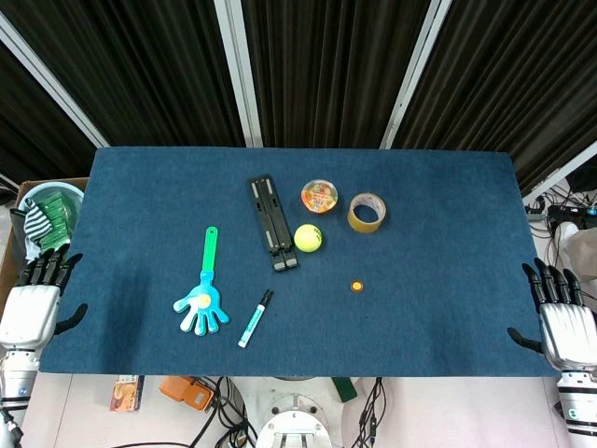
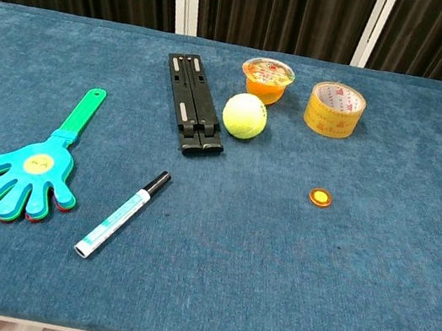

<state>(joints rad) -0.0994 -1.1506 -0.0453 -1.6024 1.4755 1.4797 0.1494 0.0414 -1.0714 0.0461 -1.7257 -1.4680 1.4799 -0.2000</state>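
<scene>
My left hand (image 1: 33,299) hangs off the table's left edge, fingers spread, holding nothing. My right hand (image 1: 560,313) hangs off the right edge, also spread and empty. Neither appears in the chest view. On the blue table (image 1: 448,224) lie a hand-shaped clapper (image 1: 203,294) (image 2: 32,166), a marker pen (image 1: 255,318) (image 2: 123,212), a black folded stand (image 1: 272,222) (image 2: 193,105), a yellow tennis ball (image 1: 309,238) (image 2: 244,116), an orange jelly cup (image 1: 319,197) (image 2: 267,79), a tape roll (image 1: 367,213) (image 2: 334,109) and a small orange disc (image 1: 356,286) (image 2: 320,198).
A box with a green bowl (image 1: 47,210) and packets stands past the table's left edge, just beyond my left hand. Cables (image 1: 564,210) lie on the floor at the right. Dark curtains with white posts back the table.
</scene>
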